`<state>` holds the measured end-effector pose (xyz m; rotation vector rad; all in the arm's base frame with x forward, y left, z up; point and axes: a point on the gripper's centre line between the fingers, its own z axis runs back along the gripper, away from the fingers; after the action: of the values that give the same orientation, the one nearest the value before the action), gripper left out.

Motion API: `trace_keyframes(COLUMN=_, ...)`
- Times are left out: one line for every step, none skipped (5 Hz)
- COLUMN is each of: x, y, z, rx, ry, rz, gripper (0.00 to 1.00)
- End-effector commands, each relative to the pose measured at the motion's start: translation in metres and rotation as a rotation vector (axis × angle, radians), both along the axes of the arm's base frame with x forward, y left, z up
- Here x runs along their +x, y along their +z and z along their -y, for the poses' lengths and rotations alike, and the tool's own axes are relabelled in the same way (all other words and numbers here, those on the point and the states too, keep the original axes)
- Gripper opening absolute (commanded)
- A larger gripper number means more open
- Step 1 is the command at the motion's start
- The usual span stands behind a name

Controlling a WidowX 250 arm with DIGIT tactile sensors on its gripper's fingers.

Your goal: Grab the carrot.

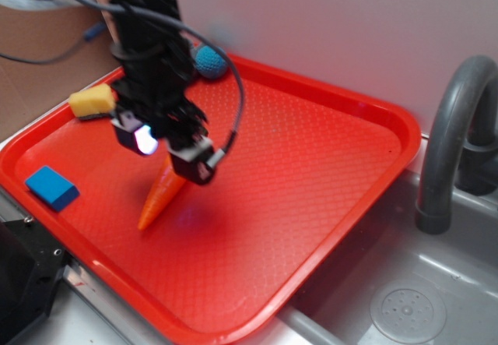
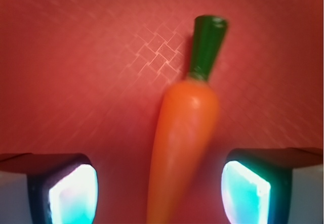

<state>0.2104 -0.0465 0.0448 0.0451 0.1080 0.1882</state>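
The carrot (image 1: 159, 196) is glossy orange and tapered, lying on the red tray (image 1: 311, 166). Its thin tip points to the front left and its stem end is hidden under the gripper in the exterior view. In the wrist view the carrot (image 2: 182, 143) runs up the middle with its dark green stem (image 2: 206, 44) at the top. My gripper (image 1: 169, 152) hovers just above the carrot, open, with one lit pad on each side of it. In the wrist view my gripper (image 2: 159, 193) straddles the carrot and neither pad touches it.
A yellow sponge (image 1: 92, 100) lies at the tray's back left. A blue block (image 1: 51, 187) sits near the front left rim. A blue-green knitted ball (image 1: 210, 61) rests at the back rim. A grey sink (image 1: 420, 298) and faucet (image 1: 455, 135) stand to the right.
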Motion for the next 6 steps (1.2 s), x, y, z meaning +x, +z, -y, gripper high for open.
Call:
trace_keyframes(x=0.008, y=-0.016, z=-0.011, rx=0.011, ry=0.034, rz=-0.006, gripper=0.00)
trace_keyframes(x=0.006, y=-0.018, z=-0.009, rx=0.006, ry=0.020, rz=-0.013, gripper=0.00)
trace_keyframes(x=0.003, y=-0.015, z=-0.006, rx=0.019, ry=-0.010, rz=-0.014, gripper=0.00)
trace_keyframes(x=0.008, y=0.034, z=-0.012, rx=0.003, ry=-0.028, rz=0.054, gripper=0.00)
trace_keyframes(x=0.008, y=0.084, z=-0.028, rx=-0.012, ry=0.007, rz=0.218, gripper=0.00)
trace_keyframes(x=-0.002, y=0.133, z=-0.049, rx=-0.044, ry=0.047, rz=0.313, gripper=0.00)
